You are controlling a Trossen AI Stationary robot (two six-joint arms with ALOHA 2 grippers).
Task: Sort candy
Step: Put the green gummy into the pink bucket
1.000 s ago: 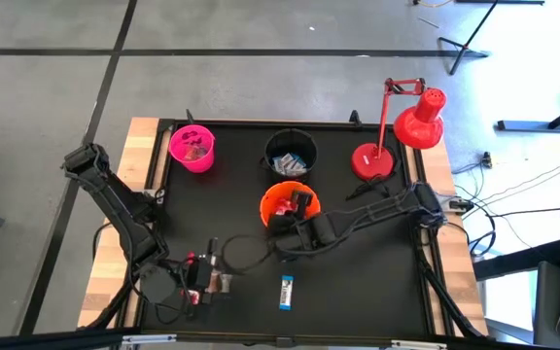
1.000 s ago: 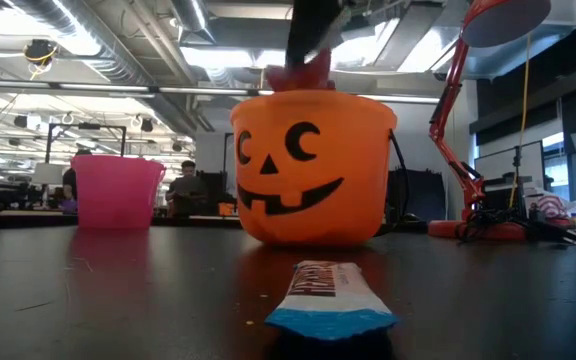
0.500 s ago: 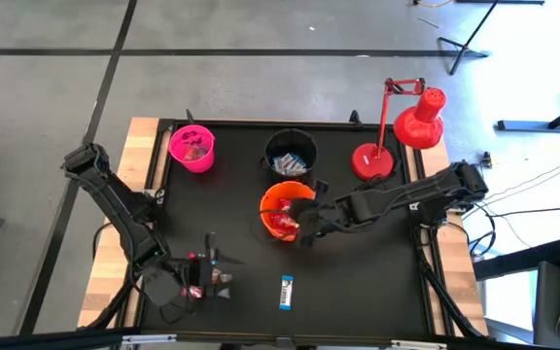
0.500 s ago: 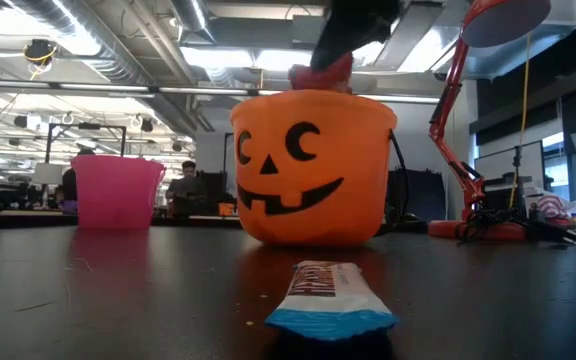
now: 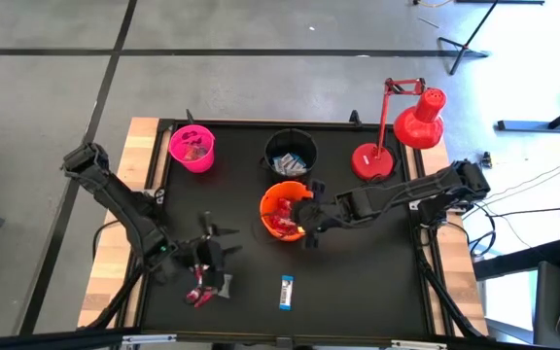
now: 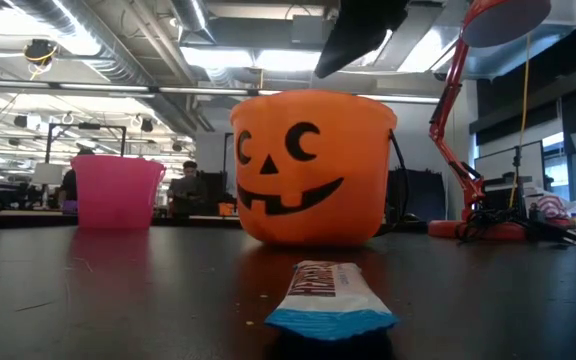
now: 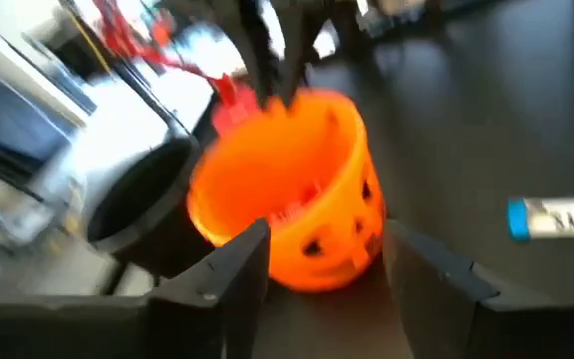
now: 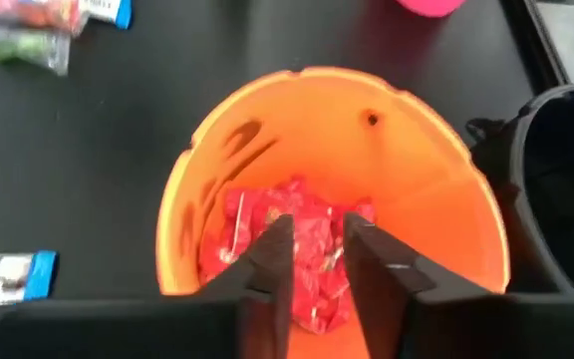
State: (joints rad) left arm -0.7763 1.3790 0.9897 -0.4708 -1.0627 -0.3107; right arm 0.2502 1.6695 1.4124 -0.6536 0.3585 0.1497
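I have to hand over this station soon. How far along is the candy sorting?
Done: red packets lie in the orange bucket, and candy shows in the pink bucket and black bucket. In hand: nothing visibly; the right hand hangs over the orange bucket with fingers apart, and the left hand is open and empty. Left: a blue-and-white bar and a small cluster of sweets on the table.

Orange bucket (image 6: 313, 168): smooth glossy plastic, pink bucket (image 6: 116, 190) same, slightly translucent. Table top (image 5: 358, 282) matt black, bare wood edge strips. Candy (image 6: 328, 297) in shiny crinkled foil wrap. Lamp (image 5: 397, 136) glossy red metal
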